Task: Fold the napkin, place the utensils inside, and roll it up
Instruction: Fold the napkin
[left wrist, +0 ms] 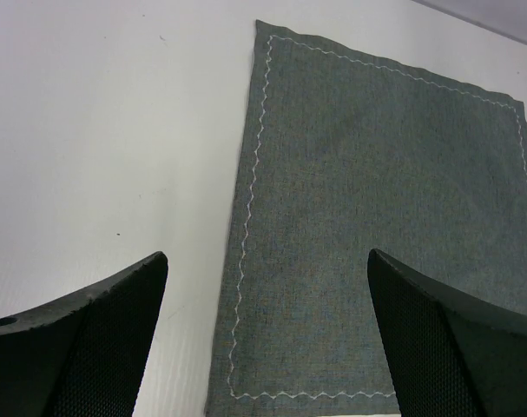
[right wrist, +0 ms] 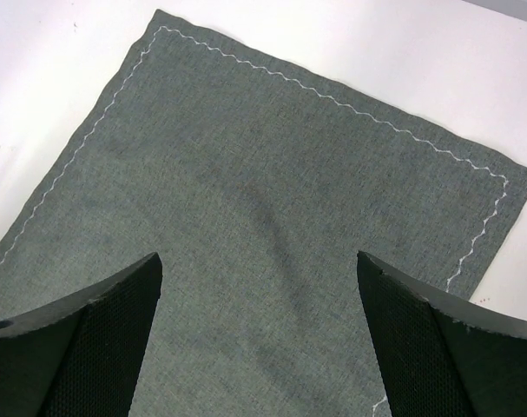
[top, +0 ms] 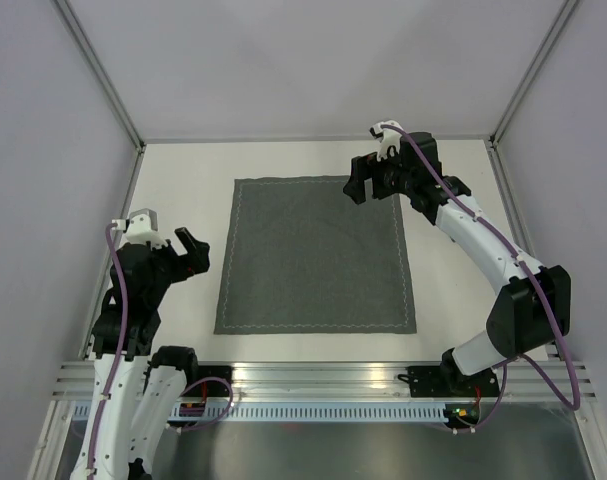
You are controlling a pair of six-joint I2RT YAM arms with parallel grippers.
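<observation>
The napkin [top: 318, 255] lies flat and unfolded in the middle of the white table, a dark grey square with pale zigzag stitching along its hem. My left gripper [top: 195, 253] is open and empty, just left of the napkin's left edge. It hangs about midway along that edge. My right gripper [top: 371, 185] is open and empty above the napkin's far right corner. In the right wrist view [right wrist: 260, 255] the cloth [right wrist: 272, 208] fills the space between its fingers. No utensils are in view.
An aluminium rail [top: 313, 372] runs along the table's near edge by the arm bases. Pale walls and metal frame posts [top: 103, 75] enclose the table on the left, back and right.
</observation>
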